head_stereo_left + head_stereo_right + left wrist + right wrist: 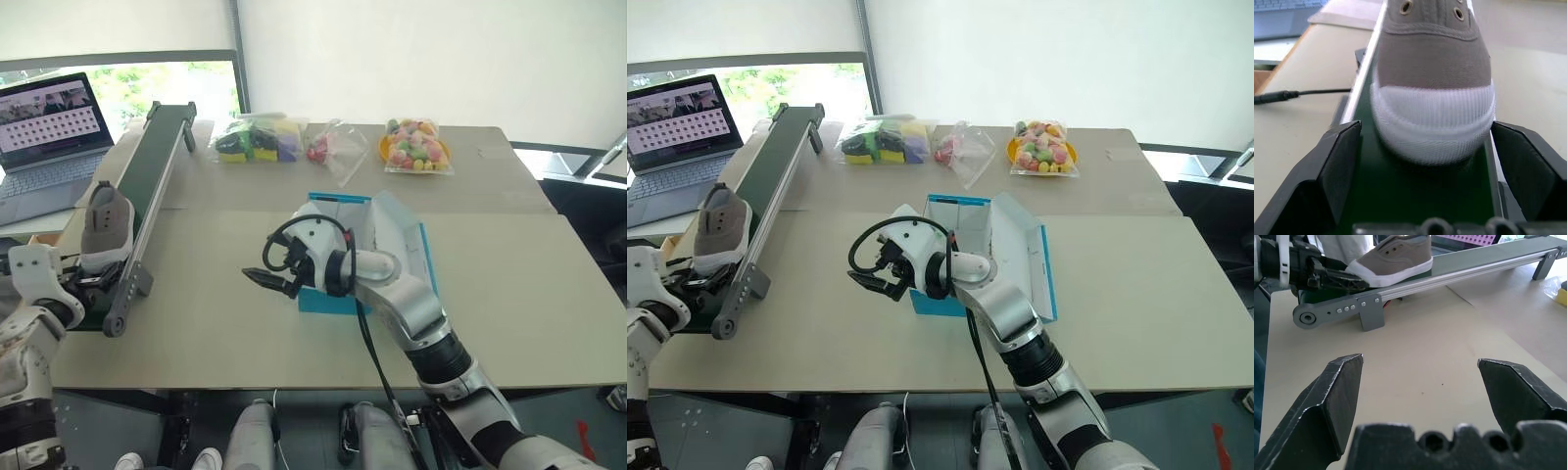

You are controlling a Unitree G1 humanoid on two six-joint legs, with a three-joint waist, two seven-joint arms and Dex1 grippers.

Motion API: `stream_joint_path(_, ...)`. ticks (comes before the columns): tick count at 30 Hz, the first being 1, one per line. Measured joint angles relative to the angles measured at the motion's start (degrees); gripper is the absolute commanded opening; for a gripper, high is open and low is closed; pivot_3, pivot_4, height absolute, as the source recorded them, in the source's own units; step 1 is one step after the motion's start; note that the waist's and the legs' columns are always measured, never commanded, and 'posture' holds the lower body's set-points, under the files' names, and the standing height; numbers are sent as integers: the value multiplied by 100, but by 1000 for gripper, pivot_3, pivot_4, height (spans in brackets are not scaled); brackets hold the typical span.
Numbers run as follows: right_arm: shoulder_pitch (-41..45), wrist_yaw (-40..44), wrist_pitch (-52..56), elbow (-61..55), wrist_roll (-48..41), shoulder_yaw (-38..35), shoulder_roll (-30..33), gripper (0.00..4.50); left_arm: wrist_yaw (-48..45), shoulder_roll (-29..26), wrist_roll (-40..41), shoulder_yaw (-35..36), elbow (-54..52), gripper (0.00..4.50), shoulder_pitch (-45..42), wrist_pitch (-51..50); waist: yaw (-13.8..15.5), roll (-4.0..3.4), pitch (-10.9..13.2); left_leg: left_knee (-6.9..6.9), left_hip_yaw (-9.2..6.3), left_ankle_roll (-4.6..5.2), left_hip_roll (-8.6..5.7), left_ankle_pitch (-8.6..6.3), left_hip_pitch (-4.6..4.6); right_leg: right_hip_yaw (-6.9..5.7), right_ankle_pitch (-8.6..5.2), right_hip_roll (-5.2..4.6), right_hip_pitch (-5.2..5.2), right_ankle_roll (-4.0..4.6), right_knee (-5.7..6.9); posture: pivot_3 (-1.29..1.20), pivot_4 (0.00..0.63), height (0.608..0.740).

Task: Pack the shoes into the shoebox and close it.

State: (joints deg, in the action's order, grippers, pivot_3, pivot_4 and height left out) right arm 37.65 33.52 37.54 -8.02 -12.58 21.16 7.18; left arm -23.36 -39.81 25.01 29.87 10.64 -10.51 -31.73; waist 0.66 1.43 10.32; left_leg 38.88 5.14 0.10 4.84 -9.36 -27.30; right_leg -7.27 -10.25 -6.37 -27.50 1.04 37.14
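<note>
Pincer of the left arm (93, 281) is seen in the head view spread apart at the toe of one grey shoe (104, 223) on the conveyor (157, 186); right pincer (269, 280), also apart, is held before the open shoebox (333, 299). Left wrist view: toe faces the pincer, long axis directly away. Right wrist view: one shoe, well apart.

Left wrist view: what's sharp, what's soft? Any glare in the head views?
Left wrist view: the grey canvas sneaker with its white ribbed toe cap is sharp, while the background laptop keyboard and table are soft, as are the near black fingers. Left eye view: the bright window behind the open silver laptop is washed out; soft daylight, faint shadows on the beige table.
</note>
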Motion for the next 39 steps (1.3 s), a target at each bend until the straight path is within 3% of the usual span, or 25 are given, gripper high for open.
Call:
stream_joint_path(3,0,-12,47,-55,-13,-105,-16,4500,-18,1,-5,-32,-12,3282,-59,-11,10,0,0,-1,-3,0,-1,0,1,-1,0,0,3,0,1,0,150,681)
stream_joint_path(6,1,-70,97,-118,-30,-202,-64,4500,-17,2,-5,-16,-60,2872,-127,-91,28,-1,0,-1,-7,0,-1,0,4,-4,-3,0,8,6,2,0,150,681)
stream_joint_path(13,2,-112,162,-153,-64,-214,-91,4500,93,338,90,92,-68,2872,-312,66,59,1,-1,1,-12,0,-2,0,6,-9,-8,-4,18,13,-2,0,150,681)
stream_joint_path(16,2,-189,169,-131,-69,-272,-151,4500,130,695,559,362,-312,2872,-534,119,46,21,1,4,-12,0,-2,1,-2,-9,9,-1,16,-14,-1,0,150,681)
stream_joint_path(20,287,-885,734,369,-701,-1381,-1032,4500,97,1005,1499,495,-1272,2872,-770,-206,-11,40,0,5,-11,2,-4,4,1,-2,16,2,23,-23,1,0,150,681)
stream_joint_path(25,913,-2198,1896,1260,-2145,-3434,-1246,4500,236,1566,2122,-185,-2307,2872,-725,-800,22,39,1,14,-13,3,-16,4,1,7,19,4,38,-26,-3,0,150,681)
stream_joint_path(27,959,-2562,2168,1483,-2512,-3794,-1247,4500,335,1767,2232,-585,-2595,2872,-722,-983,-3,39,2,14,-9,4,-15,5,1,12,19,6,34,-27,-2,0,150,681)
stream_joint_path(32,1376,-3095,2511,1592,-3244,-4083,-1253,4500,443,2135,2361,-1266,-2920,2872,-761,-1102,-136,34,4,7,-19,49,-3,32,6,15,18,30,30,-26,9,0,150,681)
stream_joint_path(39,1407,-3569,2567,1554,-3759,-4101,-1255,4500,497,2204,2357,-1477,-2935,2872,-763,-1099,-143,31,6,11,-23,51,-4,33,4,18,18,33,31,-26,7,0,150,681)
